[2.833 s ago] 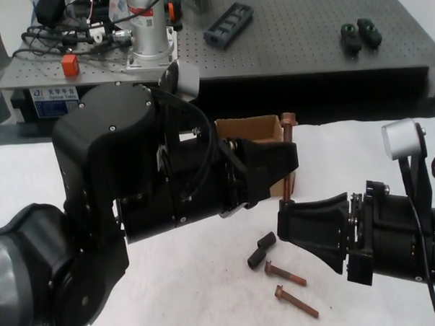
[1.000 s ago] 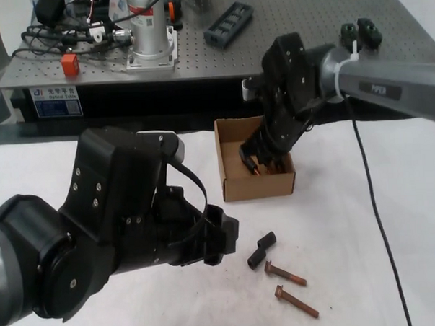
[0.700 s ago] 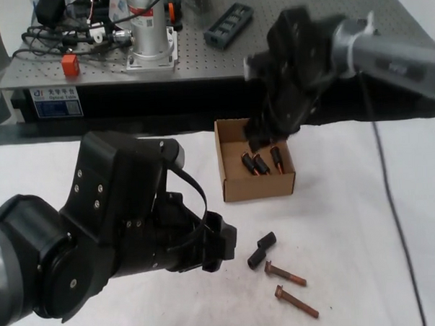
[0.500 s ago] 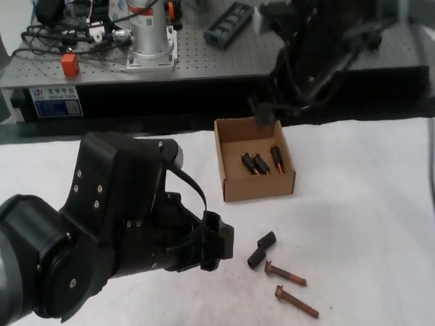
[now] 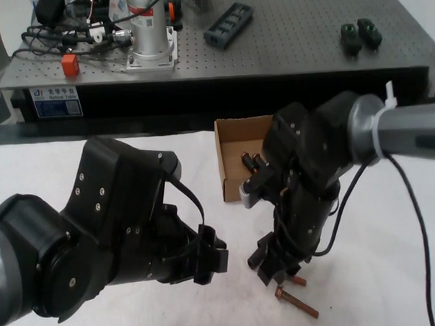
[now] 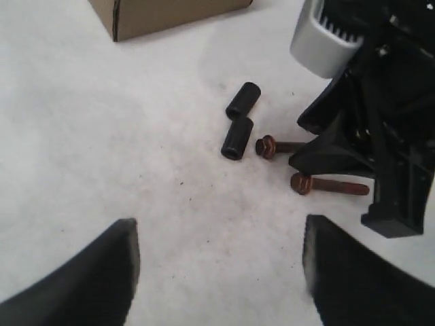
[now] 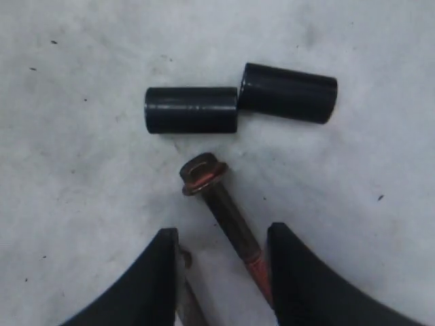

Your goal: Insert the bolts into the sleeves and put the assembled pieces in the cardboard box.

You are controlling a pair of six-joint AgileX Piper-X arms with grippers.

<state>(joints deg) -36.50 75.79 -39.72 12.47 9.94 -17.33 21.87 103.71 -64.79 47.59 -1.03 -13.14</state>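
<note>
Two sleeves [image 7: 192, 109] are lying end to end on the white counter [image 7: 81, 204], nearer to you than the cardboard box [image 5: 231, 185]. One bolt [image 7: 228, 210] is lying just beside them. Your right tool [image 7: 222, 229] is standing open, fingers straddling its shank. A second bolt [image 6: 329, 185] is lying close by. Your left tool [image 6: 217, 224] is hanging wide at the left, holding nothing. Assembled pieces [image 5: 250, 160] are lying in the box.

The right arm [image 5: 308, 181] hides the right side of the cardboard box [image 5: 230, 151]. The shank of one bolt [image 7: 228, 207] is cut off at the picture's edge between the fingers of the right gripper [image 7: 219, 238]. The other bolt [image 7: 192, 305] lies partly behind one finger.
</note>
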